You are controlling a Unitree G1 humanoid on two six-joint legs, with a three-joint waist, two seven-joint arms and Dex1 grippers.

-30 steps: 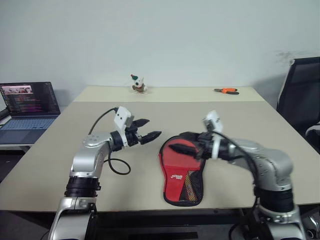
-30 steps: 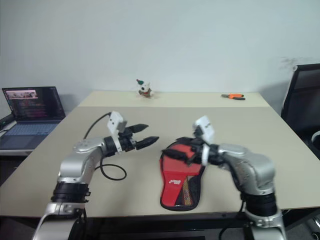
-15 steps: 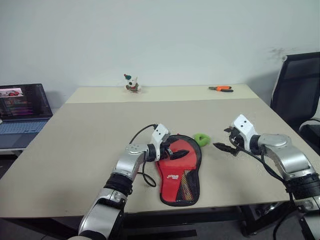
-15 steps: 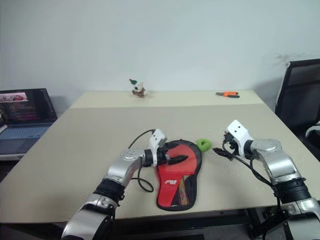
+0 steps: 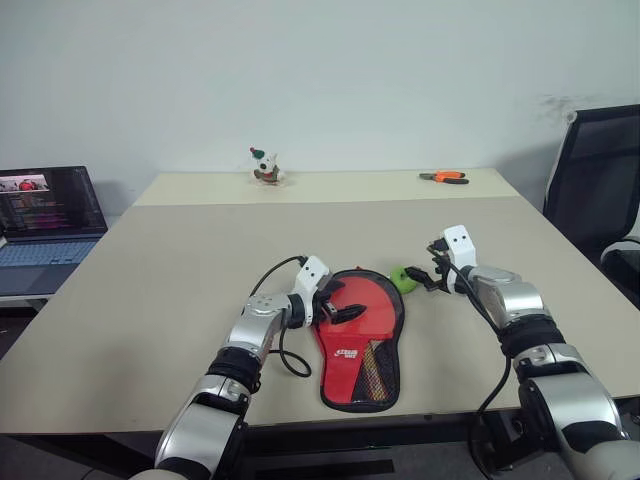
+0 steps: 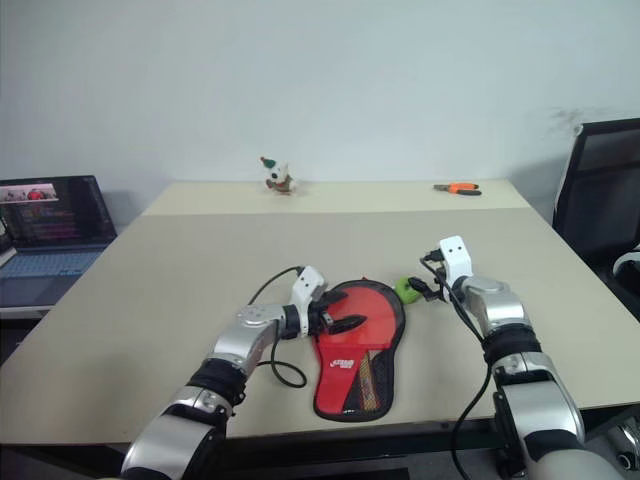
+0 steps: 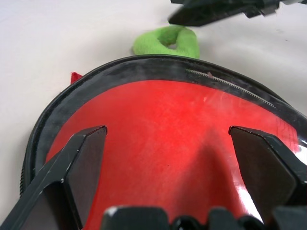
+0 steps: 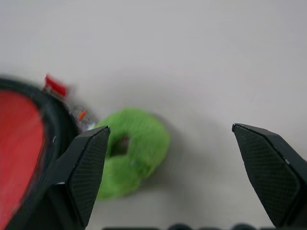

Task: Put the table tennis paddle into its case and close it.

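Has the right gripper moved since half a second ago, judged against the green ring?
Yes. The right gripper, jaws open, has closed in on the green ring at the edge of the case; earlier it stood well off to the ring's right.

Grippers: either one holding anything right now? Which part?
Nothing is held. The left gripper is open over the red case; the right gripper is open near the green fabric ring.

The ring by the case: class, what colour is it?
Bright green. The ring shows best in the right wrist view, lying on the table beside the case.
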